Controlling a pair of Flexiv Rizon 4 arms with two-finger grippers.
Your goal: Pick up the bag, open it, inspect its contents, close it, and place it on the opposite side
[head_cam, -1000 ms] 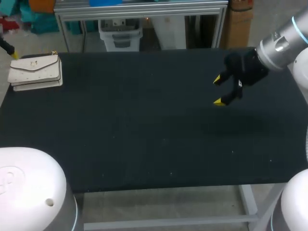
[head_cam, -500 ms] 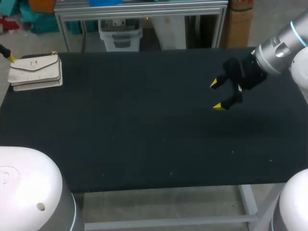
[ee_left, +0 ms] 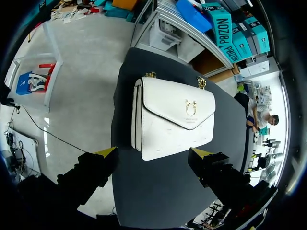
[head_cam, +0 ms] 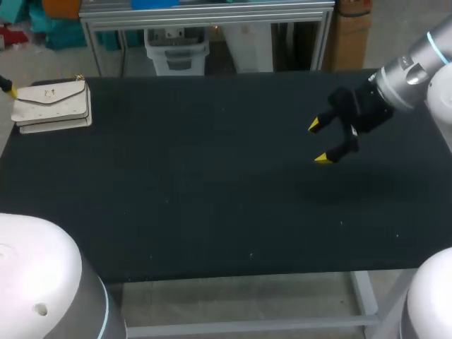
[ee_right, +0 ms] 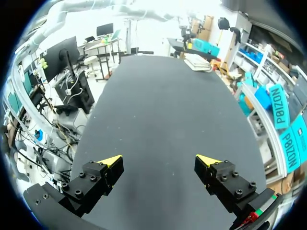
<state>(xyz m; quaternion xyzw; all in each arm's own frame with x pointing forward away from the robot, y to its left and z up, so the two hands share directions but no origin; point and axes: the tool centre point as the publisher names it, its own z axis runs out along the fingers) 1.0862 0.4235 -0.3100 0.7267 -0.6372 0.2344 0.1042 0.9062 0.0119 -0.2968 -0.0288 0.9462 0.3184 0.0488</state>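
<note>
A white flap bag (head_cam: 51,104) with a gold clasp and chain lies flat at the far left corner of the black table (head_cam: 212,183). One yellow fingertip (head_cam: 9,89) of my left arm shows just beside the bag at the table's left edge. In the left wrist view my left gripper (ee_left: 154,153) hangs open above the bag (ee_left: 172,117), its fingers apart from it and nothing between them. My right gripper (head_cam: 321,141) is open and empty over the table's right half, far from the bag. From the right wrist the gripper (ee_right: 159,160) faces bare table, and the bag (ee_right: 197,61) is at the far end.
The black tabletop (ee_right: 163,110) holds nothing besides the bag. The bag lies close to the table's left and far edges (ee_left: 117,96).
My left fingertip has slid a little leftward beside the bag. My right gripper has stayed in about the same place, still open.
</note>
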